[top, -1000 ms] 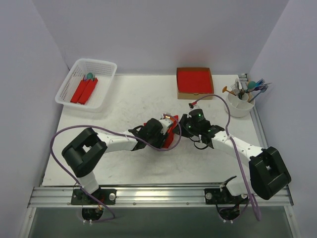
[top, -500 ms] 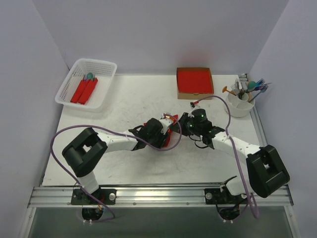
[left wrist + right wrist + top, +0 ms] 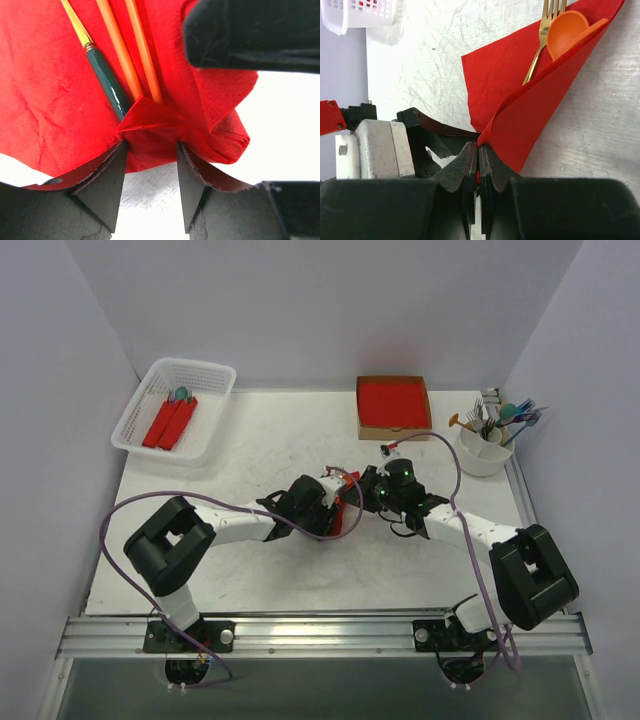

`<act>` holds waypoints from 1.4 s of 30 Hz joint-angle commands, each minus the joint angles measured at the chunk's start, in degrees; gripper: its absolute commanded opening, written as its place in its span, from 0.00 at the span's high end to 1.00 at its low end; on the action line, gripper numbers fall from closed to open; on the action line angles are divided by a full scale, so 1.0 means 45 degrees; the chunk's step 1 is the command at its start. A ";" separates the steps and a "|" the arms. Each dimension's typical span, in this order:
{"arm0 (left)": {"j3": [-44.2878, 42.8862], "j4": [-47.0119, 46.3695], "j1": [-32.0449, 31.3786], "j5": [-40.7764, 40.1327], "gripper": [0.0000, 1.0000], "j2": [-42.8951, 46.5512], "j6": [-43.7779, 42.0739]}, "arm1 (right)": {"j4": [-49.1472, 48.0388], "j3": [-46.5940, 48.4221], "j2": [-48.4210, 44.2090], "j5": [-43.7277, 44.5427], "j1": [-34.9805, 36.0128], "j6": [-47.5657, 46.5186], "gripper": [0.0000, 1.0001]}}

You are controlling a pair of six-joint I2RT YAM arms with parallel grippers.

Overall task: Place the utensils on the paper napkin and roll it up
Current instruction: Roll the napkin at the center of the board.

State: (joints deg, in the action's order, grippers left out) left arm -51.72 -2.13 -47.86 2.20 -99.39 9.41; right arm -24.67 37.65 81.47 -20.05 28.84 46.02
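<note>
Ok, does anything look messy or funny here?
Yes. The paper napkin is scrunched into a lumpy wad at one corner, beside the left gripper, instead of folding flat over the utensils. The right gripper pinches another edge up off the table. Nothing looks spilled or torn.

Napkin (image 3: 346, 518): thin bright-red paper, creased, near the middle of the table (image 3: 250, 450), not lying flat. In my right wrist view one side is folded up and over the utensils as a slanting flap. The flap's lower edge is pinched in the right gripper (image 3: 479, 148), jaws pressed together on the paper.

Fork (image 3: 538, 47): gold tines and neck, lying on the sheet, head poking out past the fold.

Orange spoon (image 3: 566, 27): bowl up, just beside the fork head, touching the flap.

Left wrist view: two orange shafts (image 3: 120, 52) and one dark green handle (image 3: 107, 85) lie side by side on the paper, ends tucked under a folded-up corner. I can't tell whether the orange shafts are one utensil or two.
</note>
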 commanded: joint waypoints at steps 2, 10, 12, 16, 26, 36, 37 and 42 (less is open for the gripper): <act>0.0088 -0.0659 0.0185 0.0507 0.47 0.0662 0.0252 | -0.0983 -0.0046 0.0098 -0.0212 -0.0100 -0.0129 1.00; 0.0361 -0.0990 0.0244 0.0703 0.47 0.0701 0.0643 | -0.1511 0.0207 0.0566 -0.0524 -0.0100 -0.0207 1.00; 0.0478 -0.1069 0.0244 0.0781 0.47 0.0701 0.0760 | -0.1744 0.0188 0.0820 -0.0660 -0.0081 -0.0188 1.00; 0.0537 -0.1167 0.0244 0.0859 0.47 0.0701 0.0916 | -0.2096 0.0247 0.1250 -0.0797 -0.0100 -0.0168 1.00; 0.0869 -0.1401 0.0224 0.0801 0.47 0.0760 0.1307 | -0.3853 0.0383 0.2304 -0.1598 -0.0100 0.0301 1.00; 0.1123 -0.1714 0.0244 0.0801 0.47 0.0779 0.1679 | -0.5162 0.0560 0.3106 -0.2145 -0.0100 0.0710 1.00; 0.1104 -0.1733 0.0244 0.0782 0.47 0.0779 0.1698 | -0.5299 0.0540 0.3145 -0.2165 -0.0100 0.0827 1.00; 0.1182 -0.1753 0.0225 0.0781 0.47 0.0837 0.1776 | -0.5632 0.0657 0.3340 -0.2242 -0.0100 0.0867 1.00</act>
State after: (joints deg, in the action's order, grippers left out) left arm -46.94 -8.54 -47.03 4.99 -97.51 16.38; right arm -45.36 38.13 96.47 -28.75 28.80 49.50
